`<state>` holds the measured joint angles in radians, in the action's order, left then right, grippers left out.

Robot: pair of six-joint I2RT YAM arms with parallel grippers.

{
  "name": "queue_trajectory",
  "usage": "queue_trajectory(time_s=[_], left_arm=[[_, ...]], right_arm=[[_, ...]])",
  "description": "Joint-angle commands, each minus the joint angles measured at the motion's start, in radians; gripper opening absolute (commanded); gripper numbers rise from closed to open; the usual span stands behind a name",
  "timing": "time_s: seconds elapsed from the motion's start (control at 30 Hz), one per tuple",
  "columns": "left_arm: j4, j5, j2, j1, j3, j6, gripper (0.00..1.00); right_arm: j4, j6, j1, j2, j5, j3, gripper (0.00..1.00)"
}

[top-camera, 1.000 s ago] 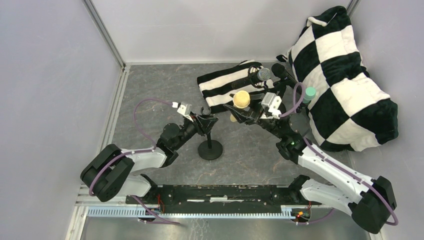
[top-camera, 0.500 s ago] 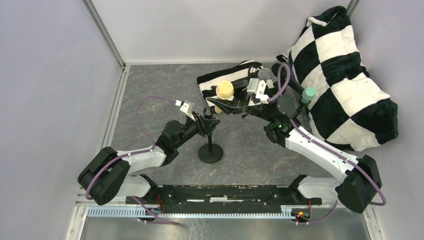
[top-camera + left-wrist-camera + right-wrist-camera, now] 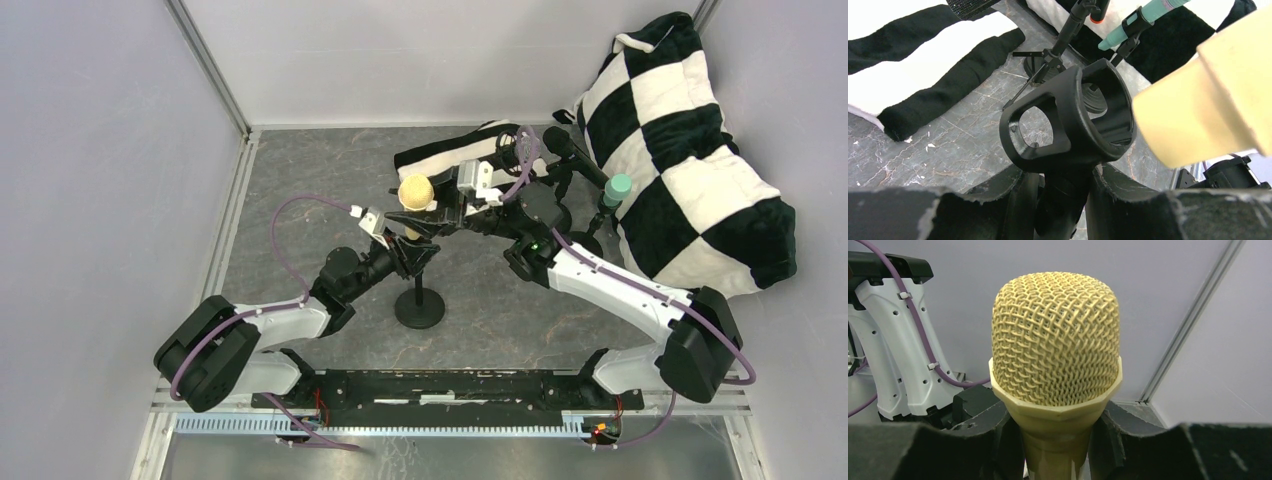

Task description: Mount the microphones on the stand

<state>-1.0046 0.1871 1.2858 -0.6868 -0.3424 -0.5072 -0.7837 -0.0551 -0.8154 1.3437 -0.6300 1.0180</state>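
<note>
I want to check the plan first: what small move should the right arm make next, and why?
Probably slide the cream-yellow microphone tail-first into the clip. Its tail end sits just beside the clip's open ring, not yet inside, while the left fingers hold the clip's stem and the right fingers grip the microphone.

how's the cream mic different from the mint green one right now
The cream-yellow microphone is clamped in the right gripper, its base beside an empty clip; the mint green microphone already sits in its own stand clip. Colour: cream-yellow against mint green. Both are handheld stick microphones.
</note>
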Motion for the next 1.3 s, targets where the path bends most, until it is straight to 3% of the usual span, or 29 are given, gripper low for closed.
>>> queue_trajectory(time_s=[0.0,0.7,1.27], left_arm=[[-0.088,0.020,-0.017,-0.003,0.000,0.039,0.02],[-0.103,0.038,-0.029,-0.002,0.024,0.045,0.02],[-0.102,0.045,-0.033,-0.003,0.026,0.048,0.02]], right_arm=[[0.032,0.047,-0.014,0.019,-0.022,0.078,0.00],[0.097,0.153,-0.015,0.044,0.020,0.026,0.00],[0.132,0.200,-0.014,0.057,0.046,-0.113,0.00]])
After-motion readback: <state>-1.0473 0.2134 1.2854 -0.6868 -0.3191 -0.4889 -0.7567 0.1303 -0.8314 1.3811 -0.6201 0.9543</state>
